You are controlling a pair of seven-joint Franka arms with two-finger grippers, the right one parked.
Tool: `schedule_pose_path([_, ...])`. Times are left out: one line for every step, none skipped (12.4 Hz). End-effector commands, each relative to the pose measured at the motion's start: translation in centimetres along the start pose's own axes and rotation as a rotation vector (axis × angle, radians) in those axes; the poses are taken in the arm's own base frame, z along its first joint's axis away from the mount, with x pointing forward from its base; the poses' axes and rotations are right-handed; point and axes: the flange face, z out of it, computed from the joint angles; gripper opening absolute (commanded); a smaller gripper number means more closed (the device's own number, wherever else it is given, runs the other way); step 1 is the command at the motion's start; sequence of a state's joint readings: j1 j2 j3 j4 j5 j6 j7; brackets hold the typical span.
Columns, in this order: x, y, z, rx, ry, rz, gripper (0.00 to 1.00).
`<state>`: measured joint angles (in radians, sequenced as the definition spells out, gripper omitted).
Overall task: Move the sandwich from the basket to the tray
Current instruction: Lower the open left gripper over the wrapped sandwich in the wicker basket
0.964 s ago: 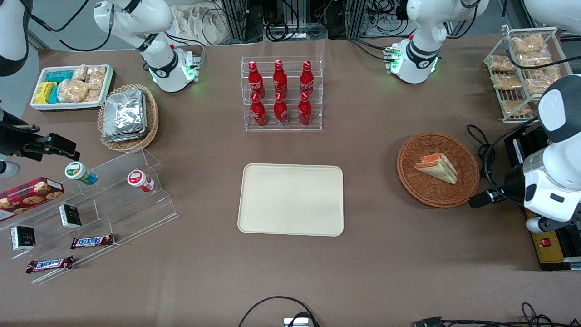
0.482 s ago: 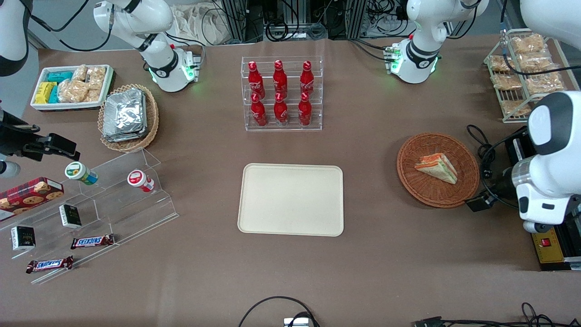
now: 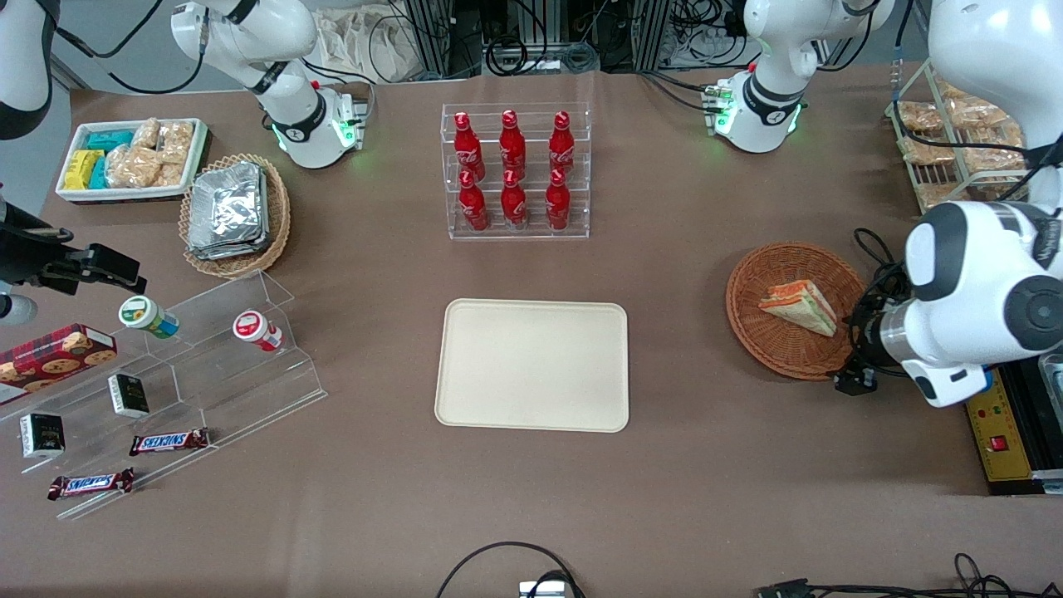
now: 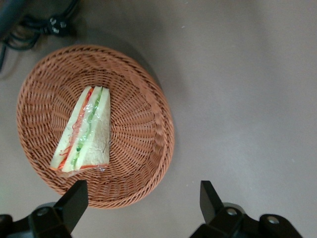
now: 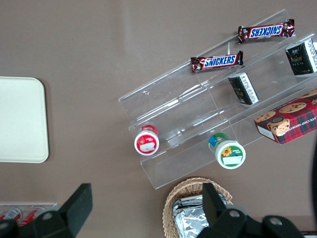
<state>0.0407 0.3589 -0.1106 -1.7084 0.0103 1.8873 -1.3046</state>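
The sandwich (image 3: 799, 306), a white-bread wedge with orange, red and green layers in clear wrap, lies in the round reddish-brown basket (image 3: 751, 336). It also shows in the left wrist view (image 4: 84, 131), inside the basket (image 4: 158, 124). My gripper (image 4: 142, 198) is open and empty, hovering over the basket's rim, with the sandwich apart from it. In the front view the working arm's wrist (image 3: 868, 345) hangs at the basket's edge, on the side toward the working arm's end of the table. The cream-beige tray (image 3: 531, 365) lies bare at the table's middle.
A clear rack of red bottles (image 3: 515, 170) stands farther from the front camera than the tray. Black cables (image 3: 880, 266) and a wire rack of snack bags (image 3: 955, 133) lie beside the basket. Clear stepped shelves (image 3: 208, 357) stand toward the parked arm's end.
The working arm has swung in from the table's end toward the basket, and its wrist now reaches the basket's edge. The sandwich, basket and tray have not moved.
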Motion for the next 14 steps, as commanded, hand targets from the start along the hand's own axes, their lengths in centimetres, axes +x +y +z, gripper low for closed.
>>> schedule_pose_path([-1.6, -4.8, 3.3, -0.006, 0.013, -0.083, 1.0])
schedule_pose_path([-1.9, -6.0, 4.7, -0.01, 0.014, -0.103, 1.0])
schedule_pose_path([-2.0, -6.9, 6.2, 0.0, 0.012, -0.122, 1.0])
schedule_pose_path([-2.2, -7.6, 7.7, 0.02, 0.007, -0.125, 1.0])
schedule_pose_path([-2.2, -8.4, 9.0, 0.046, 0.001, -0.125, 1.0])
schedule_pose_path([-2.2, -8.9, 9.8, 0.064, -0.004, -0.117, 1.0])
schedule_pose_path([-2.3, -9.2, 10.3, 0.073, -0.005, -0.114, 1.0])
schedule_pose_path([-2.3, -9.5, 10.7, 0.082, -0.006, -0.11, 1.0])
schedule_pose_path([-2.4, -9.6, 11.3, 0.085, -0.003, -0.105, 1.0])
schedule_pose_path([-2.5, -10.0, 12.2, 0.084, 0.001, -0.101, 1.0])
schedule_pose_path([-2.6, -10.4, 13.1, 0.077, 0.003, -0.08, 1.0])
schedule_pose_path([-2.4, -11.0, 13.9, 0.077, 0.0, -0.025, 1.0])
schedule_pose_path([-1.1, -11.6, 14.4, 0.076, -0.004, -0.004, 1.0])
schedule_pose_path([0.2, -12.1, 14.6, 0.076, -0.006, -0.014, 1.0])
